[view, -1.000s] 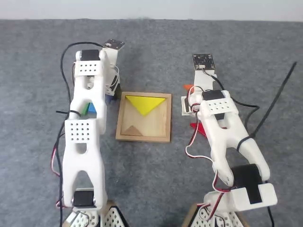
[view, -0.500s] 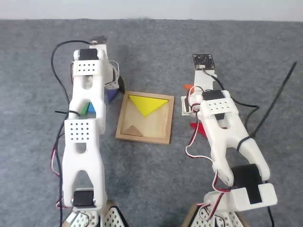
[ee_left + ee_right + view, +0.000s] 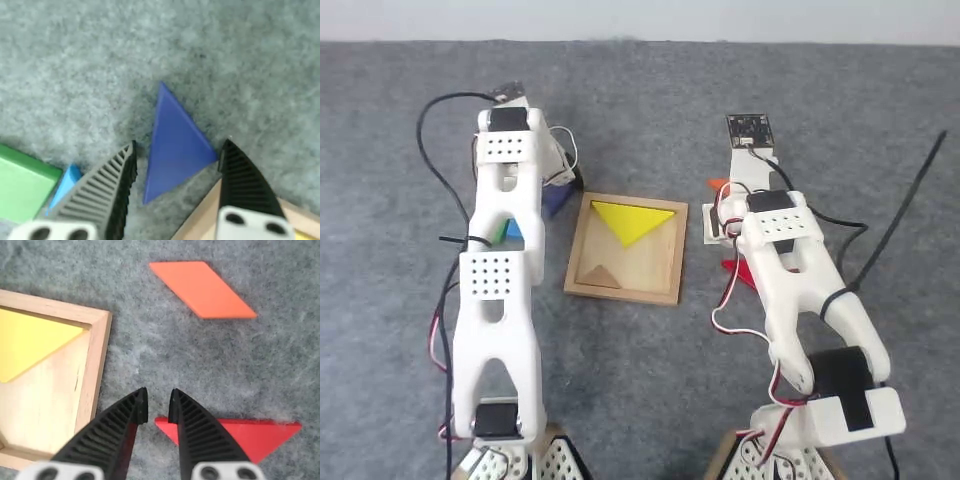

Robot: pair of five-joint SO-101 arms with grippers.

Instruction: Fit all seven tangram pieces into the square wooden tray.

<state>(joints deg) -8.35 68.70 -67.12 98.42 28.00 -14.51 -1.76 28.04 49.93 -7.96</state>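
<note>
hard to make out from above: the blue triangle [image 3: 558, 200], mostly covered by the left arm [image 3: 505, 260], peeking out just off the tray's [image 3: 623, 296] far left corner. shows plainly from the left wrist instead, flat on the grey carpet [image 3: 650, 380], one corner close to the tray's rim; touching or apart, cannot tell. straddled by the left gripper [image 3: 178, 146], fingers spread wide, one on each side of the triangle, clasping nothing. glimpsed through a gap in the same arm, left of the tray: a green piece [image 3: 497, 231] and a light blue piece [image 3: 514, 230], side by side, both cut off, shapes unclear.

right of the tray, largely under the right arm [image 3: 780, 260]: a red triangle [image 3: 240, 435], and off the tray's far right corner an orange parallelogram [image 3: 202, 290], whole in the right wrist view. right gripper [image 3: 157, 402] over the strip of carpet between the tray's right wall and the red triangle's nearest tip, fingers drawn nearly together, only a thin slit between, nothing in it.

inside the tray: a yellow triangle [image 3: 632, 218] with its long edge against the far wall, and a small brown triangle [image 3: 603, 277] at the near wall toward the left corner, piece or marking unclear. bare wood along the tray's right wall and across its middle. wide carpet on the tray's near side and beyond its far wall.
</note>
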